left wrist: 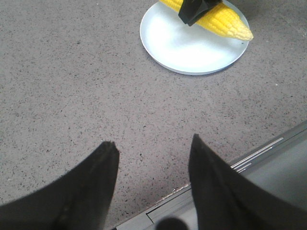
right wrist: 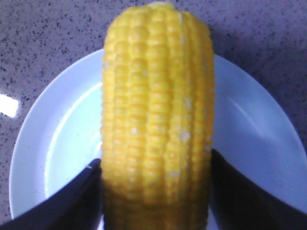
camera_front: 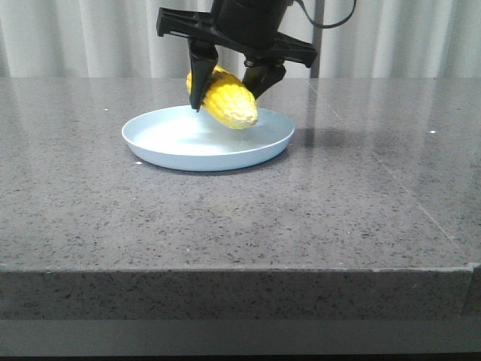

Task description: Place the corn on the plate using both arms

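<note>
The bright yellow corn (camera_front: 225, 101) is over the pale blue plate (camera_front: 165, 150), tilted with its paler tip low near the plate's right side. My right gripper (camera_front: 229, 90) is opening around the corn, one finger on each side; in the right wrist view the corn (right wrist: 156, 120) fills the middle with the plate (right wrist: 53, 143) beneath. My left gripper (left wrist: 153, 146) is open and empty, high over the table near its edge. In the left wrist view the plate (left wrist: 177, 48) and corn (left wrist: 225, 21) lie far off.
The grey speckled stone table (camera_front: 301, 218) carries only the plate. White curtains (camera_front: 90, 37) hang behind. A grey metal frame (left wrist: 249, 182) runs along the table edge by my left gripper.
</note>
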Controlling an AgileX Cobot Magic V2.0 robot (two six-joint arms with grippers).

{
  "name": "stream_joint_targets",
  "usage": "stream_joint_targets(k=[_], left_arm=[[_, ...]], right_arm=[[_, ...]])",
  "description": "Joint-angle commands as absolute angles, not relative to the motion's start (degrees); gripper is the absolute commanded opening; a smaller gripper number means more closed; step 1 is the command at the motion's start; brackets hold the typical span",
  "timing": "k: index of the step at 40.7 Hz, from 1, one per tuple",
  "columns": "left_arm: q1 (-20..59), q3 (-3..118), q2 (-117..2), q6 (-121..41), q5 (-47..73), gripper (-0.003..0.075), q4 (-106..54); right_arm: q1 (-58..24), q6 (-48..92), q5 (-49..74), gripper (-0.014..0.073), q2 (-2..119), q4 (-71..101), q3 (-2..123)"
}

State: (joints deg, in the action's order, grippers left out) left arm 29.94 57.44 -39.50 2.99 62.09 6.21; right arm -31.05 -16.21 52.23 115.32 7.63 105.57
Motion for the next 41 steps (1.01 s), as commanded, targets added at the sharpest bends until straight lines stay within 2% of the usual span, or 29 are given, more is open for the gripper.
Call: stream_joint_targets(k=[1,13,19,30,40,41], left_arm=[[30.18,58.86,-39.55,3.65,58.63,0.0332,6.49],[30.18,58.86,-39.55,3.65,58.63,0.0332,6.49],[30.18,58.86,-39.55,3.65,58.63,0.0332,6.49],[30.18,58.86,-39.55,3.65,58.63,0.0332,6.49],[30.18,58.86,-39.55,3.65,58.63,0.0332,6.49],[30.18,58.86,-39.55,3.65,58.63,0.0332,6.49]], right_arm=[[-30.92,-16.08,49.50,0.0580,112.08,7.46,107.74],[-30.92,-15.60,50.68,0.0596,110.85,4.64,108.15],[-30.92,-10.05,52.18,0.0594,107.03,3.08,108.15],[-31.62,0.76,55.96,0.0589,93.54,3.08,104.58],[-31.62,2.17,55.22,0.0589,78.41,-0.43,93.11],[-31.62,2.17,54.77,0.0589,74.01,-1.85,88.96]])
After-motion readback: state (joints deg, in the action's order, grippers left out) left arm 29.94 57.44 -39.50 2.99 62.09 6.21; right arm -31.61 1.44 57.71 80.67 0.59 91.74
